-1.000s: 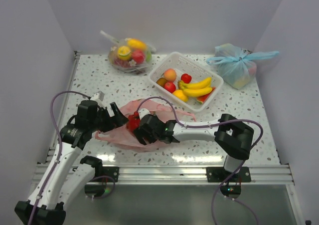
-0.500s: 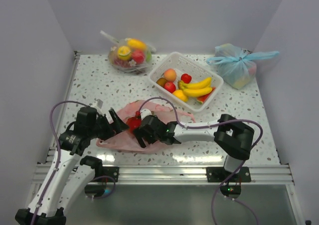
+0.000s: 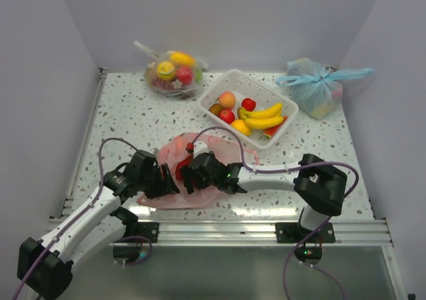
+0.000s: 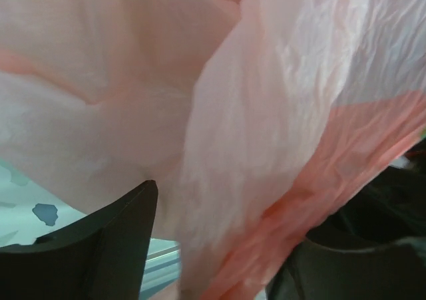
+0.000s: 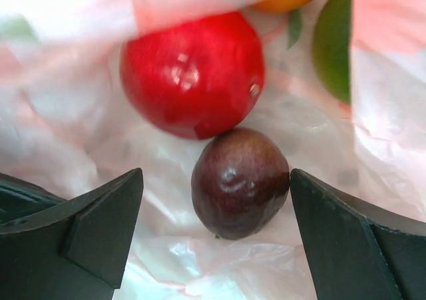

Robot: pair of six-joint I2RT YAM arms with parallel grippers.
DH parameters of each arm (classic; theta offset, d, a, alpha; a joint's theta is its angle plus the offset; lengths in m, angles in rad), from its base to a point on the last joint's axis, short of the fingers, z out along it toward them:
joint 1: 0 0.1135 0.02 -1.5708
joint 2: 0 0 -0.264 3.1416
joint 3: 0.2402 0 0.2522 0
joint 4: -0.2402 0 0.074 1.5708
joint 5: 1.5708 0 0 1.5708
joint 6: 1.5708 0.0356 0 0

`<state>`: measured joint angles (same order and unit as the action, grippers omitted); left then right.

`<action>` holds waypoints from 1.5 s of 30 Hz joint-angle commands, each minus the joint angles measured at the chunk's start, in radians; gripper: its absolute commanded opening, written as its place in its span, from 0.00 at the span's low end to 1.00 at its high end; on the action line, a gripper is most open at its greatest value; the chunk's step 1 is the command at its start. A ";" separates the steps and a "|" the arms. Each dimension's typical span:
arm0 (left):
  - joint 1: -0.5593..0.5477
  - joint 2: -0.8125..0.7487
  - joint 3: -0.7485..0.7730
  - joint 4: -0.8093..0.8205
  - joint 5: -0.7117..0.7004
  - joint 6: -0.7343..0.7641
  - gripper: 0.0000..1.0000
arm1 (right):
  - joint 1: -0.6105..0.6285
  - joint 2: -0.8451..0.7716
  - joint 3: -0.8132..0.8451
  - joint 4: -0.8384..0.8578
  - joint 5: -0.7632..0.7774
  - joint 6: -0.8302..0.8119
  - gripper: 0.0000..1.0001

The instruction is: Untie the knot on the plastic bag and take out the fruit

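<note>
At the pink bag [image 3: 171, 155], lower centre: with right jaws gaping empty before dark fruit [image 5: 239, 181] and red apple [image 5: 191, 74], left jaws parted around film.

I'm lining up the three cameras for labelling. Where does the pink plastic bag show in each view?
Top external: the pink bag lies low and centre-left, between the two arms.
Left wrist: the pink bag fills nearly the whole frame.
Right wrist: the pink bag shows as film around the fruit.
Shared landmark: the speckled table, seen in the top and left wrist views only.
</note>
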<state>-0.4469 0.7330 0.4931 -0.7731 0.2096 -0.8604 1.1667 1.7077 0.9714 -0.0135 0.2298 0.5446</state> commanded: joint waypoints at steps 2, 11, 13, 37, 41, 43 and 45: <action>-0.105 0.104 0.034 0.045 -0.105 -0.013 0.57 | 0.002 -0.050 0.000 0.017 0.091 0.019 0.92; -0.125 0.120 0.041 -0.008 -0.177 0.031 0.22 | 0.002 0.010 0.016 -0.040 0.092 -0.005 0.80; -0.127 0.108 0.039 0.008 -0.179 0.029 0.22 | 0.002 0.009 0.020 -0.040 0.085 -0.011 0.62; -0.124 0.336 0.249 0.248 -0.319 0.264 0.00 | -0.228 -0.306 0.180 0.102 0.078 -0.339 0.00; -0.124 0.342 0.249 0.270 -0.228 0.310 0.00 | -0.356 -0.243 0.262 0.090 0.178 -0.359 0.00; -0.124 0.316 0.227 0.276 -0.191 0.304 0.00 | -0.433 -0.192 0.329 0.066 0.219 -0.351 0.00; -0.125 0.280 0.181 0.276 -0.148 0.288 0.01 | -0.496 -0.114 0.386 0.052 0.224 -0.345 0.00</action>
<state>-0.5705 1.0660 0.7017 -0.5423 -0.0120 -0.6037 0.7448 1.5135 1.2747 0.0322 0.3782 0.2161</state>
